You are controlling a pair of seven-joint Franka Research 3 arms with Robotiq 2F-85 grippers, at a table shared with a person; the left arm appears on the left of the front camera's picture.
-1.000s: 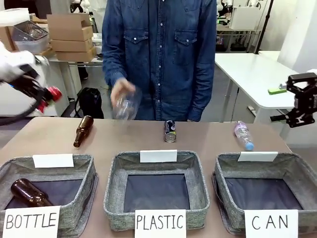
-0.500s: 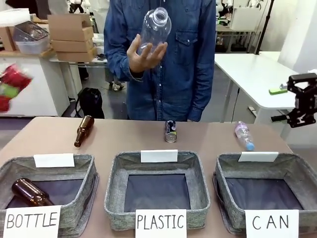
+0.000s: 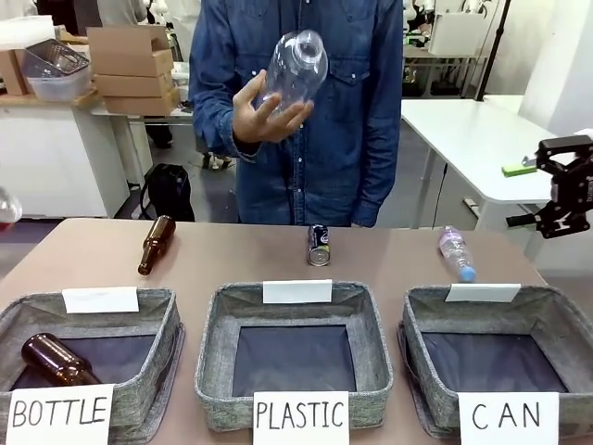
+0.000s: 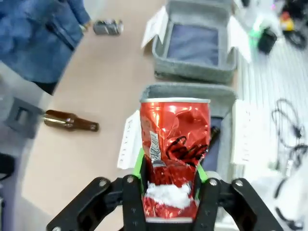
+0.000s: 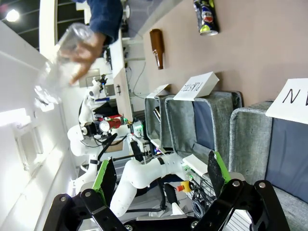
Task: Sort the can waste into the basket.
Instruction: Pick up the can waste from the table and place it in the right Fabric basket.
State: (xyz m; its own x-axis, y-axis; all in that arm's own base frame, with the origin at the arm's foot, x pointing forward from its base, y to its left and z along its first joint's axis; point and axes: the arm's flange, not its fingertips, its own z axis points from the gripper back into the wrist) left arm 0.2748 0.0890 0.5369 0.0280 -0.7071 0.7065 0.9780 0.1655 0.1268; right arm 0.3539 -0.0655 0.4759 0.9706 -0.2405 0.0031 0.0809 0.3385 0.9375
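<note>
- While the CAN basket (image 3: 556, 298) at the near right showed only its dark lining, I judged the sorting of both cans not yet done.
- My left gripper (image 4: 169, 169) stayed clenched on the dented red can (image 4: 174, 139), upright between the green pads (image 4: 139, 163). A second earlier it had shown at the left edge of the front view, and it had since swung out past that edge. I took the bin just behind the can for the BOTTLE bin (image 4: 192, 90), going by the brown bottle (image 4: 72, 121) lying beside it. That put the can at the wrong end, with the whole row left to cross.
- My right gripper (image 5: 161, 178) hung released, fingers wide with nothing between them, unmoved off the right end of the table (image 3: 232, 255).
- The black can (image 3: 319, 246) lay untouched just beyond the PLASTIC bin (image 3: 371, 311).
- Farthest off, the person's hand (image 3: 264, 111) had lifted a clear bottle (image 3: 296, 65) from table height to chest height.
</note>
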